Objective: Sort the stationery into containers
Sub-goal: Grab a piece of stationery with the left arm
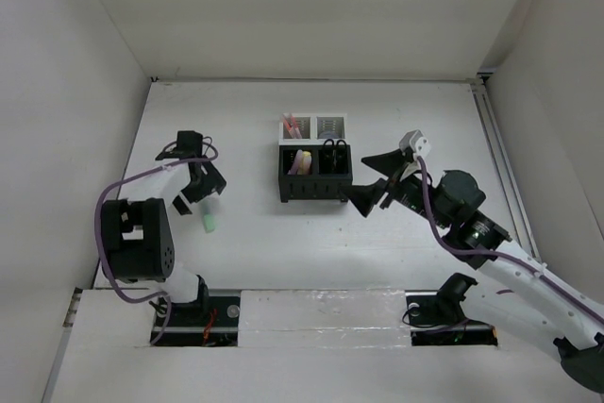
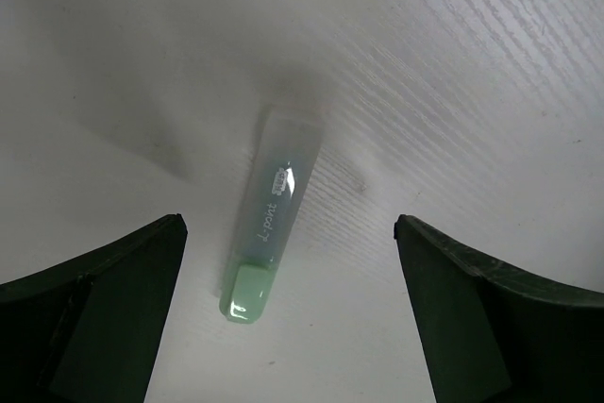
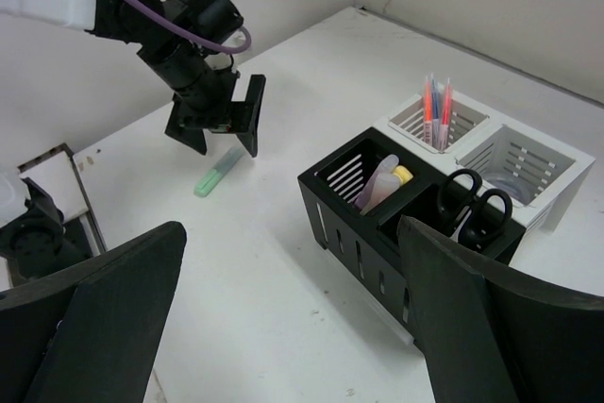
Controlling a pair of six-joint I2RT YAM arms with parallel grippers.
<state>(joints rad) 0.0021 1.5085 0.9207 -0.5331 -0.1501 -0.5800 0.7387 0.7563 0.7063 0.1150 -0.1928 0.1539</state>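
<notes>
White walls all round, a white table under me, and my left gripper hangs above it with its fingers spread wide. Nothing is pinched. The green highlighter lies flat on the table right in the gap between those fingers, touching neither. Its long axis runs straight away from my wrist, leaning a little to the right at the far end. The bright green cap is the end nearest my wrist, and the paler barrel with the printed lettering points away from me.

From the overhead camera the same highlighter sits just on the base side of my left gripper, lengthwise near to far.

My right gripper is spread wide as well and holds nothing. Just ahead of it, and well off to the right of my left hand, stands the mesh organiser. In the nearer black compartment a pink highlighter and a yellow highlighter lean together. In the black one beside it the scissors stand handles up. Beyond, thin pens stand upright in a white compartment. In the other white one there is something greyish low down that I cannot make out.
</notes>
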